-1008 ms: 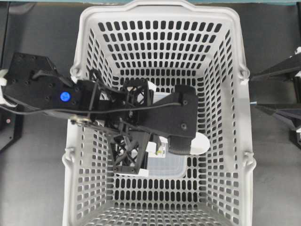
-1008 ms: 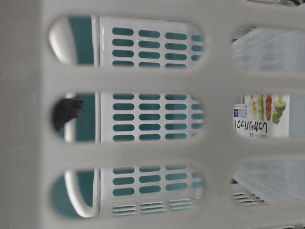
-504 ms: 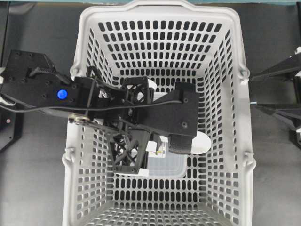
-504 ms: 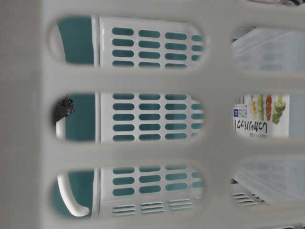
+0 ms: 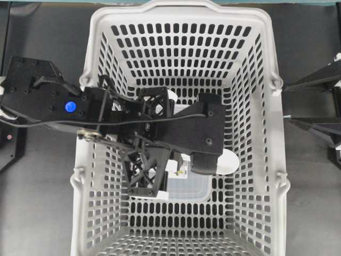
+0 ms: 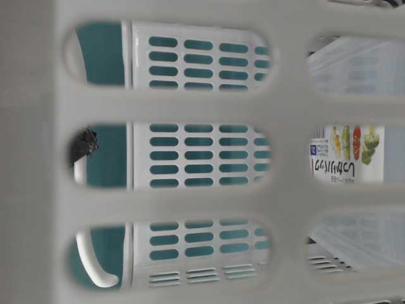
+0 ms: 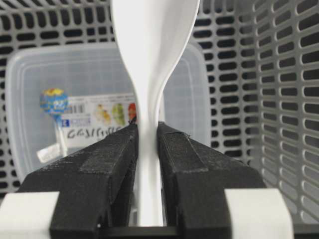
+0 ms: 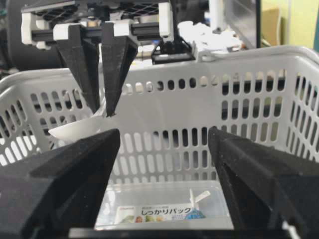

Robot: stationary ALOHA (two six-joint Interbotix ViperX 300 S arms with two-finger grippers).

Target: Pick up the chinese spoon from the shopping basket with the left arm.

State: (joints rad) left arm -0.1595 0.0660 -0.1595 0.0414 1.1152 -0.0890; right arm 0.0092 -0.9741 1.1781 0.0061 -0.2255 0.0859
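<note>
The shopping basket point(image 5: 181, 32), a light grey plastic basket with slotted walls and floor, fills the overhead view; its slotted near wall point(image 6: 190, 104) blocks most of the table-level view. The left arm point(image 5: 106, 112), black with a blue dot, enters from nine o'clock and reaches over the rim toward the basket's centre. On the basket floor, toward six o'clock from the centre, lies a clear lidded container point(image 7: 94, 74) with a printed label; a lollipop point(image 7: 54, 102) lies on its lid toward twelve o'clock. The left gripper point(image 7: 148, 144) is clamped on the straight handle of the chinese spoon point(image 7: 152, 45), a finger pressing each side, with the bowl pointing toward twelve o'clock in the left wrist view. Seen from the right wrist camera, the spoon's bowl point(image 8: 75, 130) hangs at the gripper tips above the container, level with the upper part of the far basket wall. The right gripper point(image 8: 164, 164) sits outside the basket at three o'clock, its fingers spread wide with nothing between them.
</note>
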